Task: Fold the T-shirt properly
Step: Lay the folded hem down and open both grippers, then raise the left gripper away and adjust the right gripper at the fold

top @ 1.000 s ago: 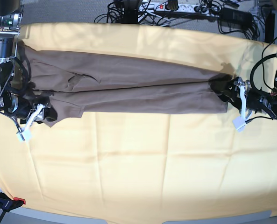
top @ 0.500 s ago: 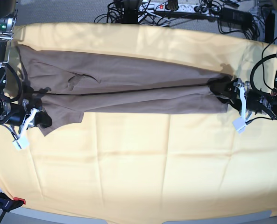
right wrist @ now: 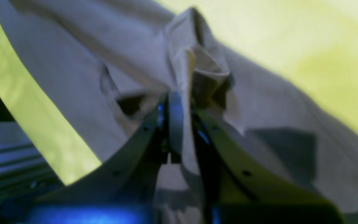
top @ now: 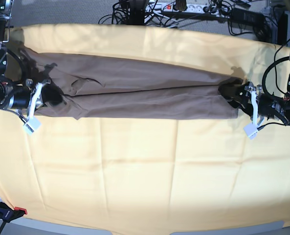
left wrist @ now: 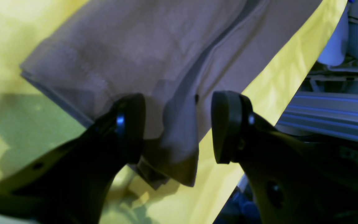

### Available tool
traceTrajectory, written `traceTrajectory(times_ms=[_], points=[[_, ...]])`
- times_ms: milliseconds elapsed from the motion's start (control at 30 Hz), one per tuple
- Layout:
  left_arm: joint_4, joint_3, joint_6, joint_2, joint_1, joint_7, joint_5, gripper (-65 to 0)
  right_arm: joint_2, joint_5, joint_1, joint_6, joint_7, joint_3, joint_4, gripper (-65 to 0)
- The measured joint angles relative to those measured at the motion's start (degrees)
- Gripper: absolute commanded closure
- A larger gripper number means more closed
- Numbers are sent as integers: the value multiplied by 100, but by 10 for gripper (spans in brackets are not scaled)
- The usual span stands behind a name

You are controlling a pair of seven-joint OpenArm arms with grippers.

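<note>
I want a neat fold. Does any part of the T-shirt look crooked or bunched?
Yes. The T-shirt lies in a long band on the yellow cloth, but near the shut right gripper it is bunched and creased. The open left gripper straddles a raised corner.

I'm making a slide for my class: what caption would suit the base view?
Two robot arms at either end of a brown T-shirt, folded lengthwise on a yellow cloth.

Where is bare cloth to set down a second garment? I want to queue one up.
Free: the wide yellow cloth in front of the folded taupe-brown T-shirt, running across to both sides. A narrower bare strip lies behind the shirt. Crowded: both shirt ends, with the right gripper pinching fabric and the left gripper open around the hem.
</note>
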Motion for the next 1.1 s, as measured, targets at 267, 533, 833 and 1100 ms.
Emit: traceTrajectory(times_ms=[267,533,833,1100], points=[[-2,0,0,-2,0,-4,0,-358,210,20,-297,0,-555,0,-4,-29],[-2,0,0,-28,-48,-22,2,-358,400,310,-297,0,-636,-7,136,-332],[0,-1333,0,-7,-111,-101,48,-358,914,1408,-282,22,-787,-9,831,-318],[-2,-3265,0,-17,-114,-87,48,-358,673,756,-184,26,52,173,839,0]])
